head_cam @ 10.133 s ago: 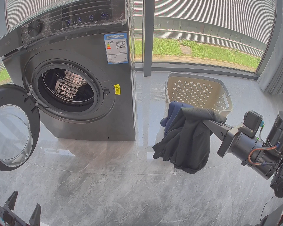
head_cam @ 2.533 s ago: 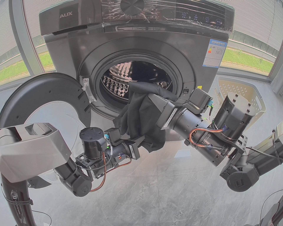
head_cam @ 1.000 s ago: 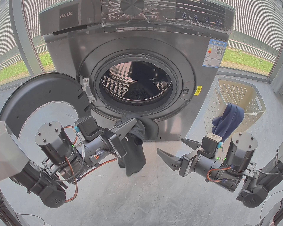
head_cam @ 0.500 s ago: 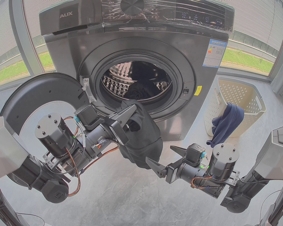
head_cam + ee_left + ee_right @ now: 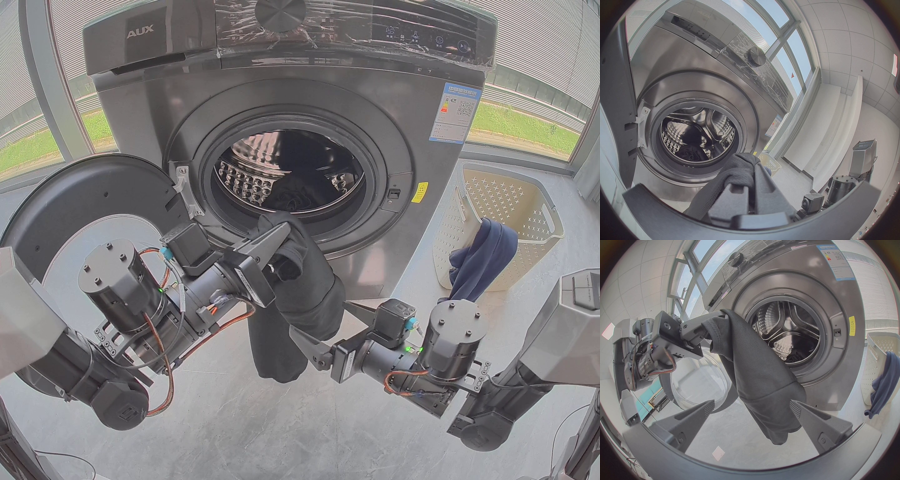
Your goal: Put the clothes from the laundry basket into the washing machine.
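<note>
Black garment held before the open washing machine

Nearest, the right tool point(image 5: 751, 402) gapes wide and empty; the right wrist view shows its fingers flanking the black garment's point(image 5: 300, 294) hanging end above bare floor. The left tool point(image 5: 278, 250) is pinched tight on the garment's top fold, level with the drum opening's point(image 5: 287, 172) lower rim. The opening is unobstructed, with dark clothing inside and the door point(image 5: 81, 194) swung wide to the left. A navy garment point(image 5: 481, 256) drapes over the laundry basket point(image 5: 537, 206) edge.

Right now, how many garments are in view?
3: black garment in the left gripper, navy garment over the laundry basket rim, dark clothing in the drum. More may be hidden.
</note>
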Motion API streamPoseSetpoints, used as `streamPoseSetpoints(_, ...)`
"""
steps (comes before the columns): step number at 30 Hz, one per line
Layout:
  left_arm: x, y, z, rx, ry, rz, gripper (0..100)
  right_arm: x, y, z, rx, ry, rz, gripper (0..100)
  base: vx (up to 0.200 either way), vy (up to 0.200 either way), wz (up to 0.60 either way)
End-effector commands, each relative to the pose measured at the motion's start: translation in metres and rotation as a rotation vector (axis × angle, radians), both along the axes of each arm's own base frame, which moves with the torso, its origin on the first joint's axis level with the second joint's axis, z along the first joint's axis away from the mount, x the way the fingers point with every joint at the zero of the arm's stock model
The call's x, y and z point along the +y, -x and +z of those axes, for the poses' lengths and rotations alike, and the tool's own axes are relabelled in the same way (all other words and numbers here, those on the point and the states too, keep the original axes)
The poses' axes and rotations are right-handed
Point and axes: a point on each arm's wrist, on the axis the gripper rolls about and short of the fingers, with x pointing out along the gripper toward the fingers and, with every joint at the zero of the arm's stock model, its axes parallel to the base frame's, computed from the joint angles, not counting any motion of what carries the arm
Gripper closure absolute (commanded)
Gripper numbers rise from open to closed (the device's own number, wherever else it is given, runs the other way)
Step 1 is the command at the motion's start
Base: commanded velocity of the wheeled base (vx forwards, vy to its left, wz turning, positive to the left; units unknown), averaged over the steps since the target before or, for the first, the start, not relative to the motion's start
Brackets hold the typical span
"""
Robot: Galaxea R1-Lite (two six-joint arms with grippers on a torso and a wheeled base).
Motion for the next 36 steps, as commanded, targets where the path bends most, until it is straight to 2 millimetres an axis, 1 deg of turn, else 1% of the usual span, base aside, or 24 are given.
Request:
streamPoseSetpoints(1, 0.000, 0.002, 0.003, -0.007, 0.005, -0.004, 100, 0.013, -0.020, -0.009, -0.012, -0.003, -0.012, 0, 0.000, 0.000, 0.00)
streamPoseSetpoints(5, 0.000, 0.001, 0.005, -0.015, 0.009, -0.001, 100, 0.021, -0.028, -0.009, -0.037, -0.014, -0.008, 0, 0.000, 0.000, 0.00)
streamPoseSetpoints(10, 0.000, -0.003, 0.007, -0.027, 0.014, 0.026, 100, 0.027, -0.025, -0.005, -0.057, -0.031, 0.011, 0, 0.000, 0.000, 0.00)
streamPoseSetpoints(13, -0.001, -0.003, 0.007, -0.029, 0.016, 0.026, 100, 0.029, -0.025, -0.006, -0.056, -0.027, 0.012, 0, 0.000, 0.000, 0.00)
streamPoseSetpoints(17, -0.001, -0.002, 0.009, -0.035, 0.019, 0.025, 100, 0.030, -0.038, -0.019, -0.049, -0.002, 0.003, 0, 0.000, 0.000, 0.00)
streamPoseSetpoints(22, -0.003, 0.000, 0.010, -0.035, 0.021, 0.017, 100, 0.038, -0.054, -0.023, -0.048, 0.001, 0.008, 0, 0.000, 0.000, 0.00)
streamPoseSetpoints(25, -0.003, 0.000, 0.009, -0.034, 0.020, 0.018, 100, 0.042, -0.059, -0.024, -0.055, 0.007, 0.007, 0, 0.000, 0.000, 0.00)
streamPoseSetpoints(27, -0.003, 0.000, 0.009, -0.034, 0.020, 0.018, 100, 0.042, -0.059, -0.024, -0.055, 0.007, 0.007, 0, 0.000, 0.000, 0.00)
streamPoseSetpoints(28, -0.003, 0.001, 0.009, -0.035, 0.019, 0.017, 100, 0.042, -0.070, -0.029, -0.059, 0.008, -0.013, 0, 0.000, 0.000, 0.00)
streamPoseSetpoints(31, -0.003, 0.001, 0.009, -0.032, 0.019, 0.015, 100, 0.038, -0.076, -0.028, -0.065, 0.003, -0.032, 0, 0.000, 0.000, 0.00)
streamPoseSetpoints(33, -0.003, 0.001, 0.009, -0.032, 0.017, 0.015, 100, 0.030, -0.082, -0.026, -0.070, -0.002, -0.057, 0, 0.000, 0.000, 0.00)
streamPoseSetpoints(35, -0.002, 0.000, 0.008, -0.030, 0.018, 0.018, 100, 0.024, -0.084, -0.020, -0.077, -0.007, -0.071, 0, 0.000, 0.000, 0.00)
streamPoseSetpoints(36, -0.002, 0.000, 0.008, -0.031, 0.016, 0.018, 100, 0.020, -0.083, -0.015, -0.084, -0.013, -0.079, 0, 0.000, 0.000, 0.00)
